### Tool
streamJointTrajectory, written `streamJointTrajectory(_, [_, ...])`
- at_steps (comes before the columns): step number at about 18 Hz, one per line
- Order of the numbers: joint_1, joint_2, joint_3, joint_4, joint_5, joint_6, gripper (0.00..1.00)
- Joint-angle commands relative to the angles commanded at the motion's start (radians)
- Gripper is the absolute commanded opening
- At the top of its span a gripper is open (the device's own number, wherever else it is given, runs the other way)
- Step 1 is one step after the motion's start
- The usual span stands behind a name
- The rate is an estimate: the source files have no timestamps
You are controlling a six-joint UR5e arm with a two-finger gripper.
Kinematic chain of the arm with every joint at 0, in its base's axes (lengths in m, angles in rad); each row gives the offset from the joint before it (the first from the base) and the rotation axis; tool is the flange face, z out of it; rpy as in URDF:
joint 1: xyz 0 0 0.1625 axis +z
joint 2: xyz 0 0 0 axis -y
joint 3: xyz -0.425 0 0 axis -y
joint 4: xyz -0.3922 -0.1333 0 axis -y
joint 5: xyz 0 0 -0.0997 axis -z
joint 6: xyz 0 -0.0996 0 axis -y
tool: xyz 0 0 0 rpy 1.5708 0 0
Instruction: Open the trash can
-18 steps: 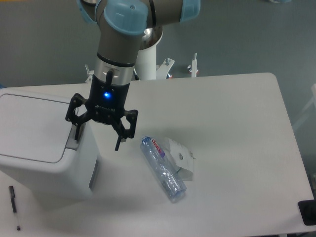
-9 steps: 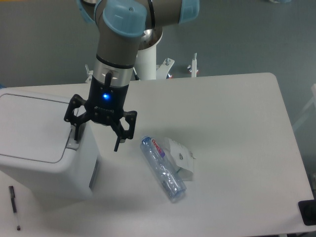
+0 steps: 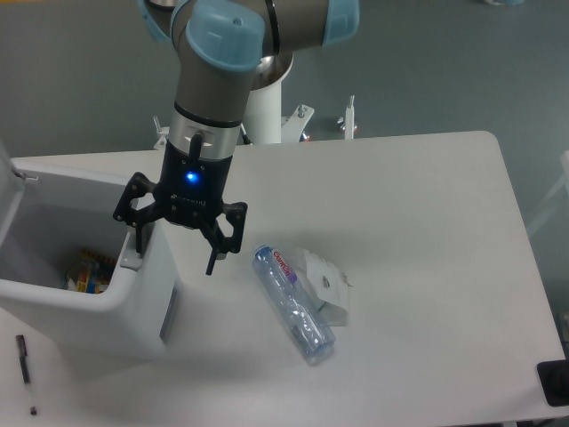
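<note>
The white trash can point(image 3: 133, 307) stands at the table's left edge. Its lid point(image 3: 7, 191) is swung up at the far left, and the inside shows with colourful litter point(image 3: 84, 269) at the bottom. My gripper point(image 3: 173, 253) is open and empty over the can's right rim. Its left finger point(image 3: 138, 238) rests on the grey push-button tab point(image 3: 132, 260); its right finger point(image 3: 213, 253) hangs beside the can's outer wall, above the table.
A clear plastic bottle point(image 3: 293, 304) lies on the table right of the can, against a crumpled piece of white paper point(image 3: 324, 286). A black pen point(image 3: 24, 360) lies at the bottom left. A black object point(image 3: 553, 382) sits at the bottom right corner.
The lid was flat and shut in the earlier frames and has now sprung open to the left. My gripper has edged slightly down and left onto the tab.
</note>
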Motion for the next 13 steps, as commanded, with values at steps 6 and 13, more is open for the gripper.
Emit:
streamJointTrajectory(6, [0.060,-0.017,0.028,0.014,0.002,0.018,1.00])
streamJointTrajectory(13, [0.268,-0.106,0.043,0.015,0.132,0.300,1.00])
